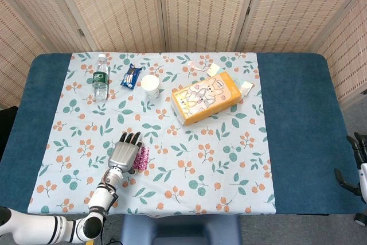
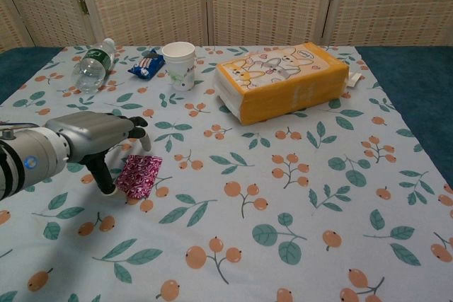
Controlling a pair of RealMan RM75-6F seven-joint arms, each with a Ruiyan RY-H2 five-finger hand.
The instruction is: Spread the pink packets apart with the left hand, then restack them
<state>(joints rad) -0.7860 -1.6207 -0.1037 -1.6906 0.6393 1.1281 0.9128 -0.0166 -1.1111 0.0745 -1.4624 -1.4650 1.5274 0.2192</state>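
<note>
— Packets, pink ones (image 2: 139, 175): where do they lie?
— Flat on the table (image 2: 297, 196), in a small pile near its front left, just right of the left hand (image 2: 95, 136).
— Does the hand grip them?
— No. Its fingers (image 2: 136, 124) arch above the pile, thumb (image 2: 105, 178) down at its left edge, holding nothing.
— The right hand (image 1: 356, 162)?
— Off the table's right edge; whether spread or closed, I cannot tell.

The small pink patterned packets (image 2: 139, 175) lie stacked flat on the floral cloth at the near left of the table, glossy magenta with a fine white print; in the head view (image 1: 143, 158) they show as a narrow strip.
</note>
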